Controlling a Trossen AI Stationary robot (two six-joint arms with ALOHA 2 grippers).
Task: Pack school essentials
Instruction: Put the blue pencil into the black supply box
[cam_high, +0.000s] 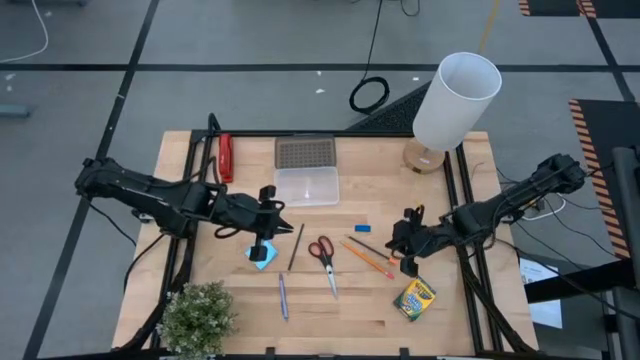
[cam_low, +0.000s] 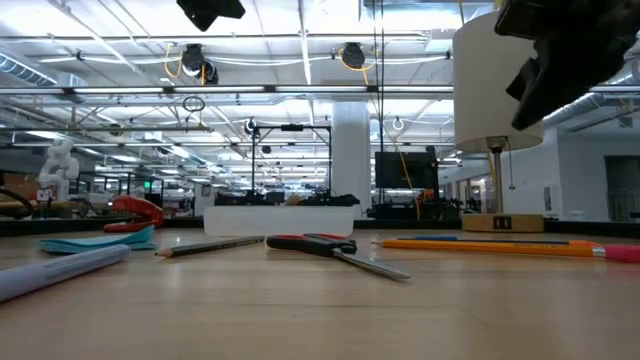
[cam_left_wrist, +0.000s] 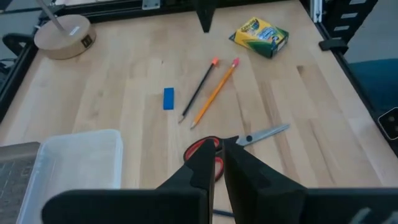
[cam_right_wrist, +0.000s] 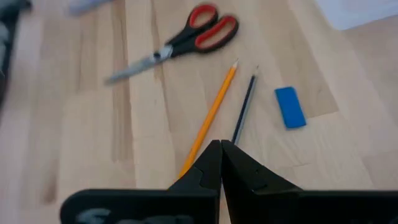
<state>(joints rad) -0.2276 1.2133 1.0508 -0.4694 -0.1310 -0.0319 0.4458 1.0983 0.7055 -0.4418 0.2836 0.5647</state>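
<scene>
While a hall of ceiling lights stretches beyond the wooden table (cam_high: 450, 300), the red-handled scissors (cam_high: 324, 259) point blades-first toward its near edge; both arms' fingers are pressed together.

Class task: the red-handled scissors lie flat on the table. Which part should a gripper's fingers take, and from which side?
Probably from straight above, fingers closing across the narrow neck of the scissors, where red handles meet closed blades. They lie flat with bare wood either side, so nothing sideways offers purchase.

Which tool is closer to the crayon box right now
Right. The right tool hangs just beside the crayon box, over the pencil ends; the left tool is far across, above the blue note pad.
</scene>
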